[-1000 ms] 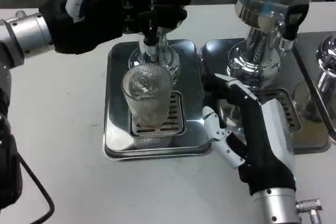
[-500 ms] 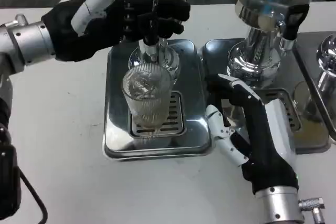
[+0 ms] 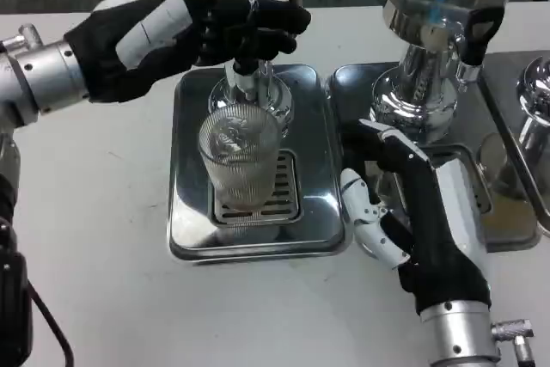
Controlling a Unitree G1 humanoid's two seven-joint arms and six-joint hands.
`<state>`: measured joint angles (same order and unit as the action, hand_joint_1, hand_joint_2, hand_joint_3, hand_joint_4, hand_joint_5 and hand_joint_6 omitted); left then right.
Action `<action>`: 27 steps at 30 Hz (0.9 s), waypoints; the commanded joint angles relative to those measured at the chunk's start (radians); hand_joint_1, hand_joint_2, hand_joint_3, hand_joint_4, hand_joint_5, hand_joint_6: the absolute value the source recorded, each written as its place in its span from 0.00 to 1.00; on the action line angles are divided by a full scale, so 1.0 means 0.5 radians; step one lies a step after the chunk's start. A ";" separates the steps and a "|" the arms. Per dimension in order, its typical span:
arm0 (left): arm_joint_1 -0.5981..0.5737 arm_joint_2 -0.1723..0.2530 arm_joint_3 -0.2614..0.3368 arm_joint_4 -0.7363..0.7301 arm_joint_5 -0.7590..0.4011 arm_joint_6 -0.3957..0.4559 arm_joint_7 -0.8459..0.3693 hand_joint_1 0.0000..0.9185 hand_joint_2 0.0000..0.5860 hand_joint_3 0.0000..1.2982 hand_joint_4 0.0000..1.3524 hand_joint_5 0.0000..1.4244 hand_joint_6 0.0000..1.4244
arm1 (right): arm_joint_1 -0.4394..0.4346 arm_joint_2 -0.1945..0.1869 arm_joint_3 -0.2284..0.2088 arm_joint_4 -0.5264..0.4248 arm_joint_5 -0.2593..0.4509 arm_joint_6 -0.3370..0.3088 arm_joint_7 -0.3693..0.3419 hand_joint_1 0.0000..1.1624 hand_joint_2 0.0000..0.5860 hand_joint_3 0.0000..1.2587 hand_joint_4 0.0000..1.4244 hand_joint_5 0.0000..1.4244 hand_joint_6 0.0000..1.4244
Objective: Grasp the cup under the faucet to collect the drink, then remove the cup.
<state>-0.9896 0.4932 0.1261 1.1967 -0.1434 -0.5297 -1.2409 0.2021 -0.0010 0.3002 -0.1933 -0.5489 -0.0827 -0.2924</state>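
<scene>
One ribbed cup (image 3: pixel 243 161) stands on the drip tray (image 3: pixel 193 212) beneath the faucet (image 3: pixel 245 75); I see my left hand (image 3: pixel 198 32) at its lever, right hand (image 3: pixel 404 204) beside it, fingers spread, empty.

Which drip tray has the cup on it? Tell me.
The left tray, below the left hand: the ribbed glass cup stands on its grate. The tray by the right hand carries none.

On the table (image 3: pixel 103 212), two drip trays side by side. On the left tray (image 3: pixel 193 169), the cup (image 3: pixel 241 165), standing upright on the grate, directly below the faucet (image 3: pixel 245 75). Above and behind the cup, the left hand (image 3: pixel 198 36), fingers at the faucet. On the right tray (image 3: pixel 352 83), a second dispenser (image 3: pixel 430 49). In front of it, right of the cup, the right hand (image 3: pixel 412 204).
</scene>
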 commanded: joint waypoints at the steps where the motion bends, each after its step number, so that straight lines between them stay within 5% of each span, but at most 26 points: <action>1: 0.048 -0.009 -0.045 -0.040 0.054 -0.135 0.023 0.00 0.04 0.19 0.10 0.11 0.09 | 0.003 0.006 -0.012 0.013 0.007 0.025 0.005 0.32 0.77 0.29 0.25 0.24 0.20; 16: 0.099 0.015 -0.131 -0.075 0.137 -0.426 0.139 0.00 0.04 0.18 0.09 0.11 0.09 | -0.024 -0.004 -0.015 0.005 0.004 0.086 0.066 0.31 0.78 0.26 0.22 0.20 0.17; 27: 0.126 0.038 -0.184 -0.095 0.182 -0.583 0.240 0.00 0.05 0.18 0.09 0.10 0.09 | -0.086 -0.023 -0.016 0.004 -0.005 0.191 0.164 0.32 0.69 0.20 0.16 0.16 0.14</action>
<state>-0.9483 0.5089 0.0552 1.1589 -0.0756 -0.7927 -1.1174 0.1716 -0.0086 0.2947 -0.1934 -0.5496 -0.0104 -0.2255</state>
